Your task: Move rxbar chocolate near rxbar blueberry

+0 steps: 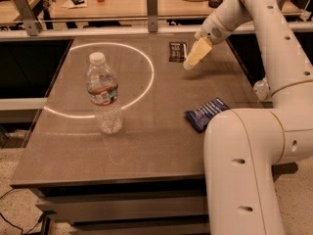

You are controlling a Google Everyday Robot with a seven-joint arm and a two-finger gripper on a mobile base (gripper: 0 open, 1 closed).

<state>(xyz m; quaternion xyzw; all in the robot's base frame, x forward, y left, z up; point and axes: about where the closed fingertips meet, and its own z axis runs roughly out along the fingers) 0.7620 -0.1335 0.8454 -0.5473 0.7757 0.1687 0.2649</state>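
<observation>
The pincer (190, 62), open or closed I cannot tell, hovers just beside the small flat black snack-bar wrapper (177, 51), seemingly lining up a grasp; the dark-blue oblong snack-bar wrapper (206, 114) lies well apart on the brown surface (146, 136).

Two flat snack-bar wrappers are counted on one grey tabletop (146, 141): one black rxbar chocolate (177, 51), one dark-blue rxbar blueberry (206, 114). One clear plastic white-capped water bottle (103, 94) is seen. One cream-coloured gripper (194, 57) is held just beside the rxbar chocolate.

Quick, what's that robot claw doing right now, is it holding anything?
Gripper: open, holding nothing, poised just right of the rxbar chocolate.
</observation>
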